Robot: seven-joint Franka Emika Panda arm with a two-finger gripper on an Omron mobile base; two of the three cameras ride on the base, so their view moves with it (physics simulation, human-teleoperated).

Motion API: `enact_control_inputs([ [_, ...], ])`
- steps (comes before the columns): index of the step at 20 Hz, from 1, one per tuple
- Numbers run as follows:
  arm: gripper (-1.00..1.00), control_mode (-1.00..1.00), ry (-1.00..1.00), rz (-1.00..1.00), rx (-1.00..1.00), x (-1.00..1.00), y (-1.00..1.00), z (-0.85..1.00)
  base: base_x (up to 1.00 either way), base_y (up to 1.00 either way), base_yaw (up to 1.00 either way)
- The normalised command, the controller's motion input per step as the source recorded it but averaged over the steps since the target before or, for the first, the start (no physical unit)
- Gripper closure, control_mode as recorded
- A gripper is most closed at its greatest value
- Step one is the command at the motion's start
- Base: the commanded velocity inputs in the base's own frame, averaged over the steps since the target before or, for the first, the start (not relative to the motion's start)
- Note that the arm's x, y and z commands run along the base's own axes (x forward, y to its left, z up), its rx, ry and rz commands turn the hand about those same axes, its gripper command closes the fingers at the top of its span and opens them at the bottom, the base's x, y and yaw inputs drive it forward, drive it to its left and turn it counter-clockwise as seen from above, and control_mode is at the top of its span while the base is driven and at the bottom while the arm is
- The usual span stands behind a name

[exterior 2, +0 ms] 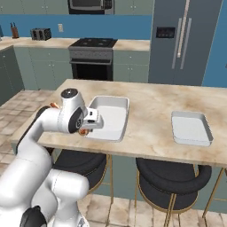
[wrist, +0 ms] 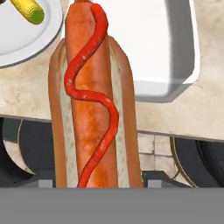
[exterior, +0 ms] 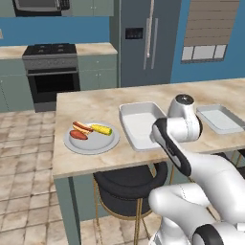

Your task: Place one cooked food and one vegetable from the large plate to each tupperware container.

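Hot dog (wrist: 89,100) pinched lengthwise in gripper (wrist: 94,181), carried above counter edge between round plate (wrist: 17,39) and larger white tray (wrist: 148,39), apparently bound for that tray; corn (wrist: 28,11) left on plate

Hidden and cut-off parts

The ketchup-striped hot dog in its tan bun (wrist: 89,100) runs off the hand view's top; the gripper hides its lower end; the yellow corn cob (wrist: 29,10) is cut by the top edge; the arm covers the larger white rectangular tray's (exterior: 139,122) right wall.
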Motion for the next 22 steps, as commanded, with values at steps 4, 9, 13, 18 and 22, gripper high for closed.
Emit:
enact_control_inputs([
  [4, 1.0, -1.0, 0.22, 0.0, 0.04, 0.97, -0.19, 0.6, 0.0, 0.0, 0.0],
  [9, 1.0, -1.0, 0.39, -0.04, 0.02, 0.97, -0.28, 0.13, 0.0, 0.0, 0.0],
  [13, 1.0, -1.0, 0.06, -0.16, 0.03, 0.64, -0.21, -0.54, 0.0, 0.0, 0.0],
  [18, 1.0, -1.0, 0.02, -0.13, 0.0, 0.56, -0.08, -0.39, 0.0, 0.0, 0.0],
  [22, 1.0, -1.0, 0.06, -0.12, 0.0, 0.77, -0.16, -0.29, 0.0, 0.0, 0.0],
])
